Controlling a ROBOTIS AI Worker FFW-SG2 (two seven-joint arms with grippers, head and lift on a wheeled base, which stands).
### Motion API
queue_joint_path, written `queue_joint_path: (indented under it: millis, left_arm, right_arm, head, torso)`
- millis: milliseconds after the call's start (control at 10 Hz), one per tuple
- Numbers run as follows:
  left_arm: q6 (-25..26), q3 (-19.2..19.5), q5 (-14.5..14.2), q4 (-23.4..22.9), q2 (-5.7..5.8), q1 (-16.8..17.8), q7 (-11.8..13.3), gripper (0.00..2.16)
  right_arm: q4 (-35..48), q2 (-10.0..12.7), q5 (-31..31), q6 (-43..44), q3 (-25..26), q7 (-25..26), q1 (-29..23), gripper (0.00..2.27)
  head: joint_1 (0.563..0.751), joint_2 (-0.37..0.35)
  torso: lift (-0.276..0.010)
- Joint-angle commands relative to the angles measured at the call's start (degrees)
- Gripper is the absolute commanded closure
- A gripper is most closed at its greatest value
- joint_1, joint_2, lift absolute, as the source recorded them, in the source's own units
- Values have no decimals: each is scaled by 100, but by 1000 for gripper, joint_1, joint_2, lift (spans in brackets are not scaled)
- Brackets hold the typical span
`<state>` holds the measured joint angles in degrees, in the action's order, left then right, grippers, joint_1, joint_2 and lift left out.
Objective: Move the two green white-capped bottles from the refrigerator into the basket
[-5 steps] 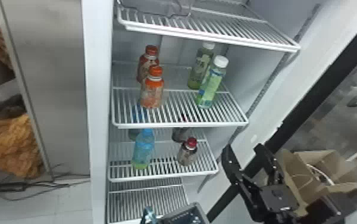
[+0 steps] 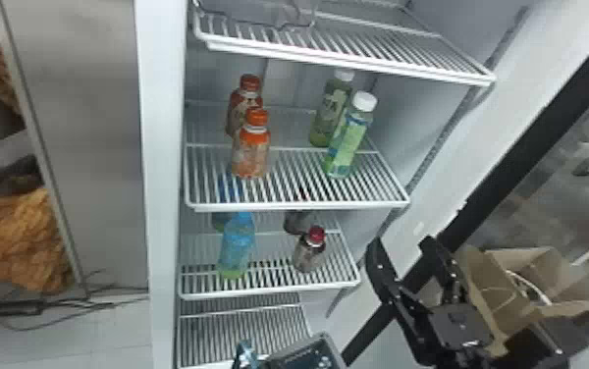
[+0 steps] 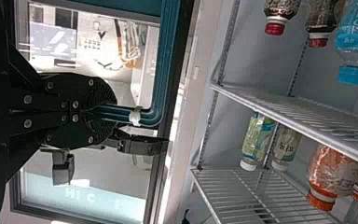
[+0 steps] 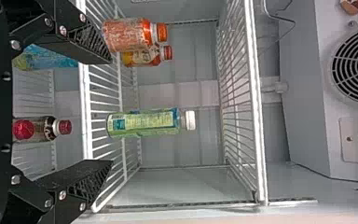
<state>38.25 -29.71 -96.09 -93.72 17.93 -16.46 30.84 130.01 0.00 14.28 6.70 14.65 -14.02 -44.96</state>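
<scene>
In the head view two green white-capped bottles stand upright at the right of the middle shelf, the front one (image 2: pixel 350 140) partly overlapping the rear one (image 2: pixel 330 110). My right gripper (image 2: pixel 401 240) is open, below and right of that shelf. From the right wrist, the right gripper (image 4: pixel 112 111) has its fingers wide apart, with the front green bottle (image 4: pixel 144 123) farther off between them, untouched. In the left wrist view my left gripper (image 3: pixel 112 113) is shut on the basket's teal handle (image 3: pixel 165 60); both green bottles (image 3: pixel 257 140) stand beyond.
Two orange-capped bottles (image 2: pixel 251 152) share the shelf. Below are a blue bottle (image 2: pixel 237 248) and a red-capped one (image 2: pixel 309 252). The upper shelf edge (image 2: pixel 357 65) overhangs the green bottles. An open door (image 2: pixel 544 122) and cardboard box (image 2: pixel 529 265) are right.
</scene>
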Motion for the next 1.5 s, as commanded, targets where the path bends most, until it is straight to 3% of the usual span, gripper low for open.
queue_joint_path:
  millis: [0, 300, 900, 1400]
  left_arm:
    - [0, 0, -11, 0, 0, -13, 1, 1214]
    - [0, 11, -34, 0, 0, -27, 1, 1214]
    - [0, 0, -57, 0, 0, 1, 1, 1214]
    - [14, -23, -68, 14, 9, 29, -8, 1214]
  right_arm:
    - [0, 5, -11, 6, -3, 5, 11, 308]
    - [-183, 5, -68, 6, -60, 198, 222, 305]
    - [-1420, -158, -148, 118, -163, 190, 1656, 312]
    - [-1772, -334, -274, -655, -151, 163, 2387, 306]
  head:
    - [695, -350]
    - [695, -350]
    - [695, -350]
    - [695, -350]
  torso:
    - [-4]
    - [-4]
    - [-4]
    - [-4]
